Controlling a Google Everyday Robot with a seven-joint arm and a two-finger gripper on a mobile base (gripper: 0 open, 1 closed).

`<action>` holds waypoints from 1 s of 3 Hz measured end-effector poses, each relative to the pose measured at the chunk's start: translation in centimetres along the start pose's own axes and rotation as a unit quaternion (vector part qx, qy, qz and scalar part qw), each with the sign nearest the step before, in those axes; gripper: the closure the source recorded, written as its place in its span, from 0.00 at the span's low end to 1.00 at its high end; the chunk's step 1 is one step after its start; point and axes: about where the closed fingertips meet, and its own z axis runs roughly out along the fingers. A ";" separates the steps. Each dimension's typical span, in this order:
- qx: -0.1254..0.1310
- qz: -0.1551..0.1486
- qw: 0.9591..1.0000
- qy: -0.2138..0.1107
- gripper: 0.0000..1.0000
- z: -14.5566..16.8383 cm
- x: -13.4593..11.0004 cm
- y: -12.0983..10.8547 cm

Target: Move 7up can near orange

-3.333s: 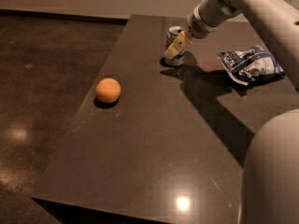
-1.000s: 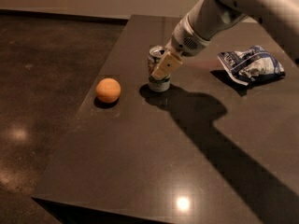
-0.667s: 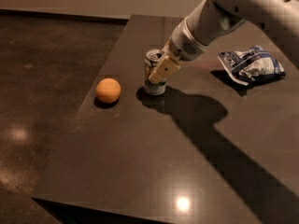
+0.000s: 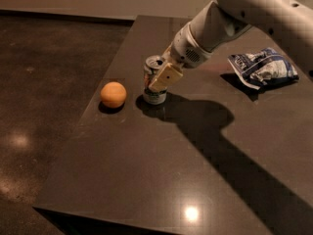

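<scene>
The soda can [image 4: 155,96] stands upright on the dark table [image 4: 146,175], near its left edge; the orange [image 4: 113,94] lies just to the left of it, close but not touching; the gripper [image 4: 157,81] reaches in from the right and is closed around the upper part of the soda can, with one tan finger [image 4: 166,77] across its front; the white arm [image 4: 220,26] stretches above the table; a blue and white snack bag [image 4: 264,67] lies well apart, at the far right.
</scene>
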 end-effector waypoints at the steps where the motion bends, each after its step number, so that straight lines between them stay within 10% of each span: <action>1: -0.013 -0.014 1.000 -0.001 0.64 0.5 -0.4 0.9; 3: -0.025 -0.027 0.999 0.000 0.10 1.2 -0.9 1.7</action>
